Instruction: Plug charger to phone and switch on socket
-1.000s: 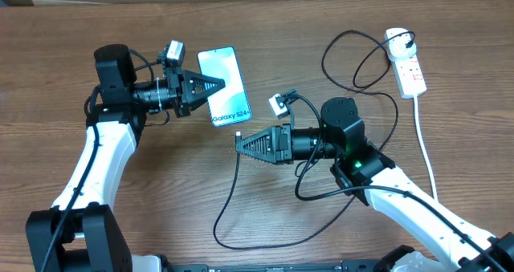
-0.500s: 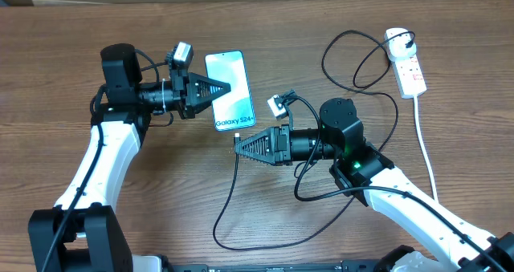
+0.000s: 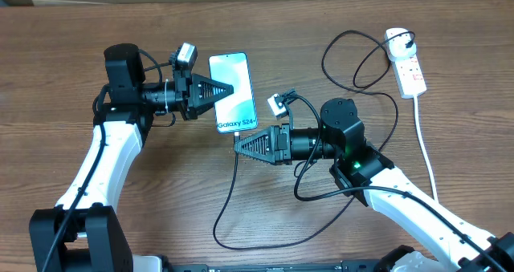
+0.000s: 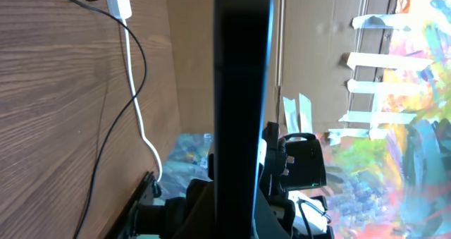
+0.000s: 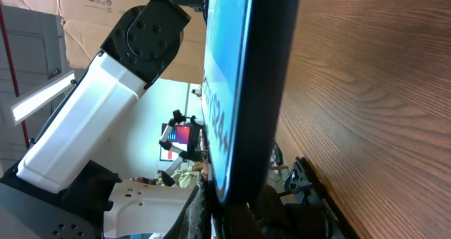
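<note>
Thin black charger [image 3: 233, 184] cable is looping across the near surface [image 3: 64, 47] and running up into the right gripper [image 3: 238, 141]. Its jaws are pinching closed on the small connector tip, right at the lower end of the phone [image 3: 237, 95]. The phone is held in the air between the arms, showing a light-blue screen, black edge and "Galaxy S24" text near that end. The left gripper [image 3: 227, 87] is reaching in, jaws clenching the phone's long side. At far right, the black plug [image 3: 399, 39] is sitting in the white socket [image 3: 409, 67].
</note>
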{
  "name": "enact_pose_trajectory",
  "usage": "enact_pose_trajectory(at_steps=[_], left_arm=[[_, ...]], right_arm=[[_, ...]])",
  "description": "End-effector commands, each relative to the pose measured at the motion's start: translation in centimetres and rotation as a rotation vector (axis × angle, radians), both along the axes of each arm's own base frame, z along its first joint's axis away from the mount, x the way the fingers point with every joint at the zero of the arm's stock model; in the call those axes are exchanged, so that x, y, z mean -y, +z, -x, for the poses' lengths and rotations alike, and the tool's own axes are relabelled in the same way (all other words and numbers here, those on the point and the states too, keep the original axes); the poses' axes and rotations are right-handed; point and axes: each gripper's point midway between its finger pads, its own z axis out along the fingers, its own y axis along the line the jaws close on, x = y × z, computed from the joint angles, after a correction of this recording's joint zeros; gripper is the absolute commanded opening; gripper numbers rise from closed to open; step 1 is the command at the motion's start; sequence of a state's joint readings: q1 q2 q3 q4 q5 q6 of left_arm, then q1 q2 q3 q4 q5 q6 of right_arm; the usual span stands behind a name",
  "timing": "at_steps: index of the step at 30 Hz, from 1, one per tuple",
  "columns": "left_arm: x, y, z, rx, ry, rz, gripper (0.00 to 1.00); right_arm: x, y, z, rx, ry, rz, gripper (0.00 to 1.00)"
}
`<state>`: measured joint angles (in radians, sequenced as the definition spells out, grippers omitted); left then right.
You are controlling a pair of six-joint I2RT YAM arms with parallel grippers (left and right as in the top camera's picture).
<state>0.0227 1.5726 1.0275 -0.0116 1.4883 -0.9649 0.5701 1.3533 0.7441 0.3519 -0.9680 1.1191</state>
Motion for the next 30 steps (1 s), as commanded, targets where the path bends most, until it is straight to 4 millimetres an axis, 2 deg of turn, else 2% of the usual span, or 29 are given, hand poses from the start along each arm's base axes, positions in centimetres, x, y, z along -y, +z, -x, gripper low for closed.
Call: enact_pose_trajectory(at_steps=[1, 30], left_arm=[[0.2, 1.8, 0.88, 0.069, -0.052, 0.025, 0.04], [0.21, 1.98, 1.19, 0.078, -0.07, 0.036, 0.04]], right_arm=[[-0.14, 0.25, -0.07, 0.007, -0.003, -0.004, 0.04], [0.26, 0.26, -0.67, 0.01, -0.016, -0.008, 0.04]])
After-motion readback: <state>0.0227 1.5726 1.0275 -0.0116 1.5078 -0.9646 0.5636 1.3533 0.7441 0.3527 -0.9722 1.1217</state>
